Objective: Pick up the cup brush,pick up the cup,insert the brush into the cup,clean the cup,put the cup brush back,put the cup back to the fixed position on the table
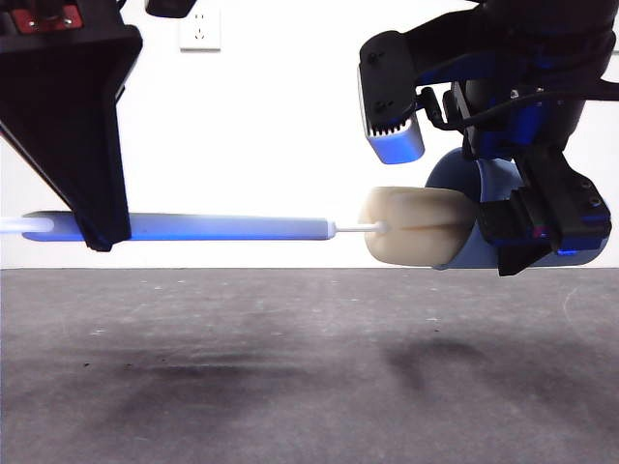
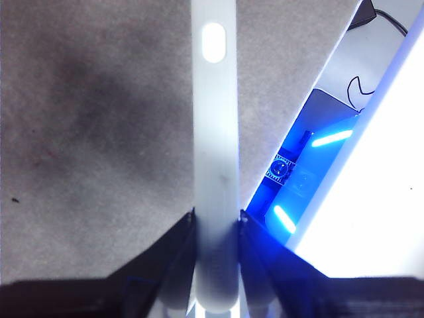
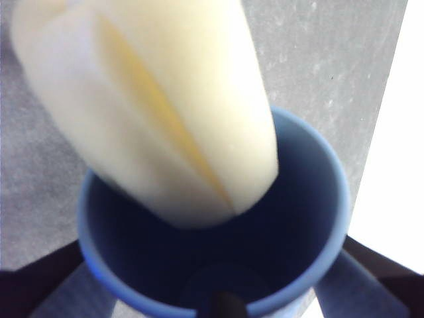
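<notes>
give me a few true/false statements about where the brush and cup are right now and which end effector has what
1. The left end effector is shut on the cup brush handle. True.
2. The cup stands upright on the table. False: the right end effector holds it tipped sideways above the table.
3. The sponge head is partly in the cup's mouth. True.
4. The brush is held vertical. False: in the front view it lies level, pointing at the cup.
5. The cup is red. False: it is blue.
</notes>
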`<state>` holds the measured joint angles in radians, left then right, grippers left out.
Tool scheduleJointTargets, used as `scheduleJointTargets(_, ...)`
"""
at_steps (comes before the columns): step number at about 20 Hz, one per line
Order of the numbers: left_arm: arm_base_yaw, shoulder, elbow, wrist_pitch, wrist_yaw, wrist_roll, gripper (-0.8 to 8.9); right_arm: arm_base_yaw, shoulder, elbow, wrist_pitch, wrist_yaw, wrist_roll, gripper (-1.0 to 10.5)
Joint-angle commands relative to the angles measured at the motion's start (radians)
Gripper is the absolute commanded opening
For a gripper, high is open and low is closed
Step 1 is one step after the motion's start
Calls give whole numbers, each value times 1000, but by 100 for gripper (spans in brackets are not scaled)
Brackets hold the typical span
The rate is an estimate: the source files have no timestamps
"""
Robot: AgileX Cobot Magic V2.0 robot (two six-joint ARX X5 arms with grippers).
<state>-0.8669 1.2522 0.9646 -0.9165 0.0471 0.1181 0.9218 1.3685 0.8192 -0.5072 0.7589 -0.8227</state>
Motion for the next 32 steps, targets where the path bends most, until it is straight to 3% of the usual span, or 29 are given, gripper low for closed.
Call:
scheduleJointTargets(1,-1,-3,-8,10,0,-10,-9,5,4,4,6,-14,13,-15)
scheduleJointTargets(9,-30,9,-8,119,63,-14,-9,137,4,4,98,-55,-37,-15)
scheduleJointTargets(15,-42,11,-8,111,59,-38,-8,157,4,4,77,-31,-8,-15)
scheduleJointTargets(17,-41,10,-8,99,48,-41,-8,129,4,4,50,9,26,-15)
scheduleJointTargets(23,-40,5,-8,37,-46,-48,-9,-12,-41,4,-28,10,188,-16)
scheduleJointTargets(29,3,-22,-8,36,-72,-101,-8,-154,-171,4,-24,5,214,-15)
scheduleJointTargets(32,41,-35,-8,68,-73,-157,-8,-216,-250,4,-18,-1,276,-15)
